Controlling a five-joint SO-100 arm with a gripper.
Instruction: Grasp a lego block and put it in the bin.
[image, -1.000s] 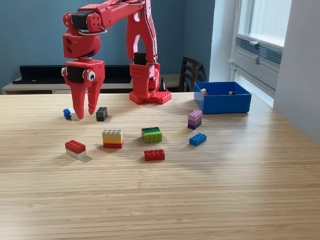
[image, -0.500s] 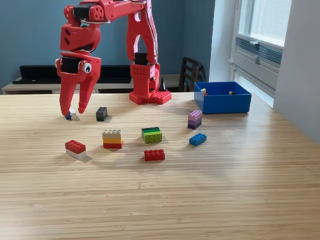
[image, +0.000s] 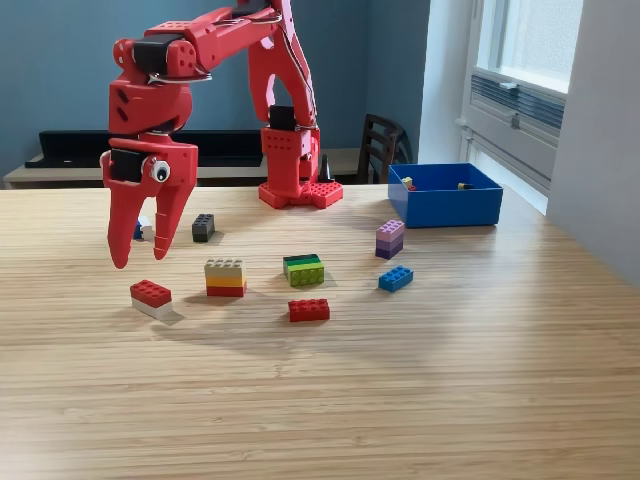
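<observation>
My red gripper (image: 140, 257) hangs open, fingers pointing down, a little above and behind a red-on-white lego block (image: 151, 298) at the exterior view's left. Nothing sits between the fingers. Other blocks lie on the wooden table: a grey-yellow-red stack (image: 225, 277), a green stack (image: 303, 269), a flat red block (image: 309, 310), a blue block (image: 395, 279), a purple stack (image: 390, 239), a black block (image: 203, 227) and a small blue-white one (image: 141, 229) partly hidden behind the gripper. The blue bin (image: 444, 195) stands at the back right, holding a few small pieces.
The arm's red base (image: 297, 190) is fixed at the table's far middle. A dark chair (image: 380, 147) stands behind the table, and a window wall runs along the exterior view's right.
The gripper has swung toward the near left, from over the small blue-white block to above the red-on-white block. No block has moved.
</observation>
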